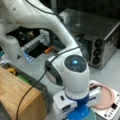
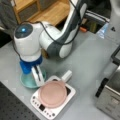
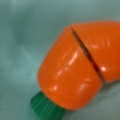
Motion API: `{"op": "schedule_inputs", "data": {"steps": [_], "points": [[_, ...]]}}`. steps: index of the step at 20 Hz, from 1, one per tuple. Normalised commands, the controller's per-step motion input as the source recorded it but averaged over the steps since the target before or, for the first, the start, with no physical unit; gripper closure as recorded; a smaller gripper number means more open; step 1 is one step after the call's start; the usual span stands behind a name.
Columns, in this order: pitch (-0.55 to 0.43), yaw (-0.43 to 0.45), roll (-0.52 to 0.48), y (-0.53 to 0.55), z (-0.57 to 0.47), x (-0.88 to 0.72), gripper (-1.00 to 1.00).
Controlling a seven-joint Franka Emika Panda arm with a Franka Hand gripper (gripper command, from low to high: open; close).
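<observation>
Hovering low over a teal bowl (image 2: 27, 81) at frame's lower left, the hand (image 2: 37, 76) faces a toy carrot (image 3: 75, 70); its grip I cannot tell.

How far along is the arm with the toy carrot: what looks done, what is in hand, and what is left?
Done: the toy carrot lies in the teal bowl, its two halves joined. In hand: nothing that shows; the pincer hangs over the bowl, and no finger appears by the carrot in the wrist view. Left: the pink plate on the white appliance is bare.
</observation>
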Motion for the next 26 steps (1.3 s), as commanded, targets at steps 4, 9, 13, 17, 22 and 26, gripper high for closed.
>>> {"op": "schedule_inputs", "data": {"steps": [4, 9, 13, 17, 22, 26], "points": [[-0.052, -0.077, 0.057, 0.00, -0.13, 0.06, -1.00], [-0.047, -0.061, 0.094, 0.03, -0.16, 0.02, -1.00], [-0.029, -0.037, 0.149, 0.06, -0.16, -0.05, -1.00], [0.001, -0.043, 0.164, 0.06, -0.15, -0.10, -1.00], [0.083, -0.186, 0.192, 0.03, -0.04, -0.07, -1.00], [0.111, -0.306, 0.188, -0.05, 0.10, 0.00, -1.00]]}}
